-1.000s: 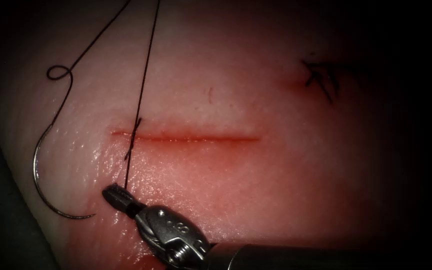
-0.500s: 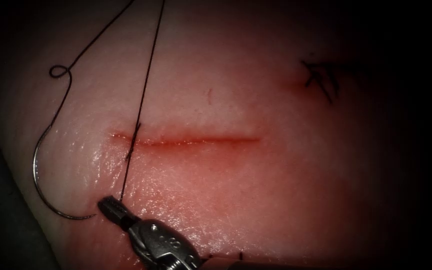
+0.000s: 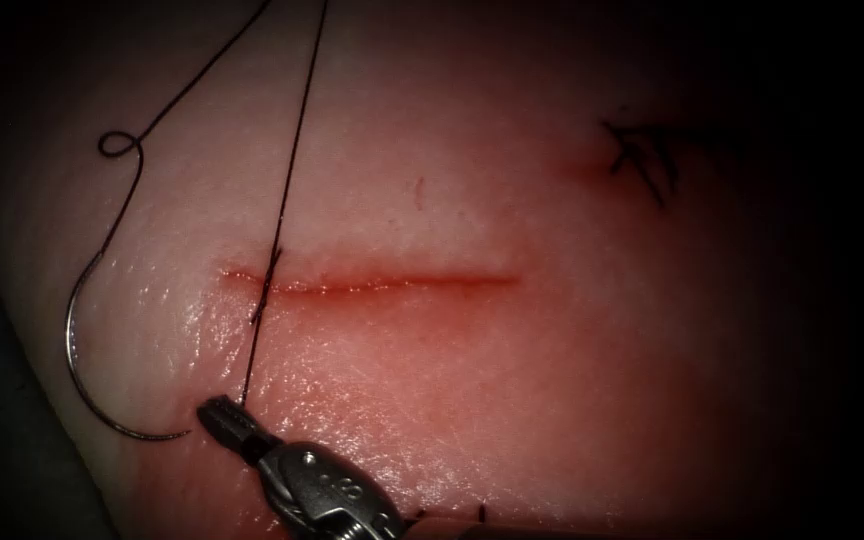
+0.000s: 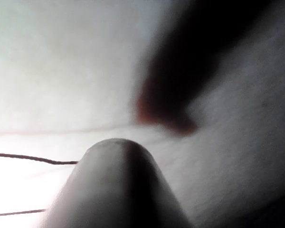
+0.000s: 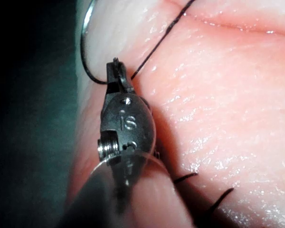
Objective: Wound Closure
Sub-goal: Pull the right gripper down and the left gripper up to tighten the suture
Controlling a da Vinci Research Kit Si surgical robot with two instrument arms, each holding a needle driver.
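Observation:
The cut (image 3: 382,282) runs across the tissue (image 3: 552,400). My right tool's jaws (image 3: 220,413) are shut on the thread (image 3: 292,150) just below the cut's left end. That strand rises taut from the jaws, crosses the cut near its left end and leaves the endoscope view at the top. The curved needle (image 3: 74,345) lies free on the tissue, left of the cut, held by neither tool and not in the tissue. Its trailing thread makes a small loop (image 3: 118,144). The right wrist view shows the same jaws (image 5: 116,71), the needle (image 5: 83,52) and the thread (image 5: 156,45). The left tool's shaft (image 4: 118,185) is a blur.
An earlier stitch with dark cut ends (image 3: 642,155) sits on the tissue up and right of the cut. Short thread ends (image 3: 479,513) poke out near the lower edge. The tissue falls away into dark at the left, close to the needle.
My right tool has slid down and left with the thread in its jaws, drawing the strand taut. Over the last half second it has hardly moved. The needle has stayed put.

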